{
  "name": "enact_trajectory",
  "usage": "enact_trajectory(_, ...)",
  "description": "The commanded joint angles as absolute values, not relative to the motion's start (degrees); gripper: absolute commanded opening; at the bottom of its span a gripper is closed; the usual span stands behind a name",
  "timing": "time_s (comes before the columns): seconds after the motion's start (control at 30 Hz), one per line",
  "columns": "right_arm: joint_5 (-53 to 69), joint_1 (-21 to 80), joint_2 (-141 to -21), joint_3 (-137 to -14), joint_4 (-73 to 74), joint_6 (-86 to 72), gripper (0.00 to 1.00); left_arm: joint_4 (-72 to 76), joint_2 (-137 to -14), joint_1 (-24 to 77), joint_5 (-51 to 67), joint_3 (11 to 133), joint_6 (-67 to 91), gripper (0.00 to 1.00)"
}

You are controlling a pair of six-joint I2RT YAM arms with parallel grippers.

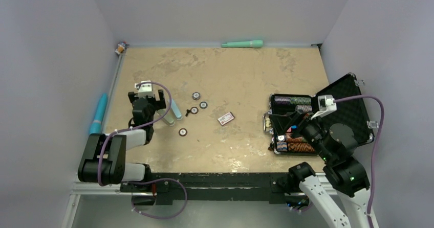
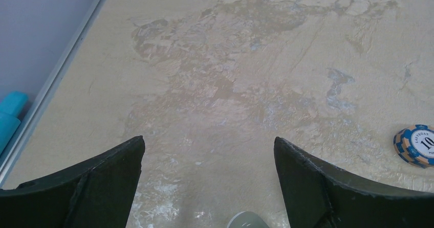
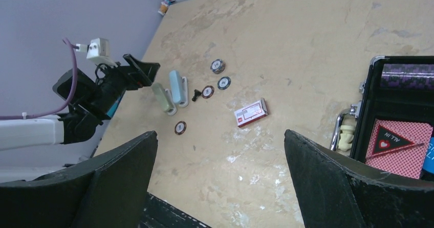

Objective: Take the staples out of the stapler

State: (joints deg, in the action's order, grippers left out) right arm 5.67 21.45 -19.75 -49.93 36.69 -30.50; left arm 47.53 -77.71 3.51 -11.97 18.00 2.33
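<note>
left end effector [image 2: 209,146]: released, fingers spread wide over the bare tan surface [image 1: 245,80] | pale green and pale blue plastic staplers [image 3: 177,87]: lying on the surface's left part, just beside that end effector, side by side | right end effector [image 3: 220,136]: released, raised above the open black chip case [image 1: 353,105] | small red-and-white staple box [image 3: 251,113]: mid-surface

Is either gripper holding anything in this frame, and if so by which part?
Nothing is held. The left gripper and the right gripper are both open and empty; the staplers lie free near the left one.
</note>
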Motion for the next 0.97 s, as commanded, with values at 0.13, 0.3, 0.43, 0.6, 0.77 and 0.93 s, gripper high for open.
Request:
enact_trajectory(0.13, 5.86, 21.36, -20.67, -47.03, 34.21, -36.99, 0.99, 52.8, -77.52, 3.21, -12.26, 17.93, 2.36, 1.0)
enact_trajectory(0.3, 9.65, 21.39, -20.32, -44.93, 30.97, -37.75, 0.99, 52.82, -77.52, 3.17, -12.22, 17.93, 2.29, 1.0)
enact_trajectory(0.43, 10.03, 21.36, -19.75, -44.5, 30.79, -39.13, 0.99, 52.82, -77.56, 3.19, -12.22, 17.93, 2.36, 1.0)
enact_trajectory(0.6, 10.6, 21.36, -17.62, -42.83, 29.78, -41.38, 0.99, 52.82, -77.53, 3.16, -12.22, 17.93, 2.32, 1.0)
enact_trajectory(0.77, 11.56, 21.36, -16.4, -41.89, 28.88, -42.51, 0.99, 52.82, -77.52, 3.16, -12.22, 17.93, 2.33, 1.0)
enact_trajectory(0.93, 12.34, 21.36, -16.48, -42.33, 28.81, -42.14, 0.99, 52.82, -77.54, 3.16, -12.22, 17.93, 2.31, 1.0)
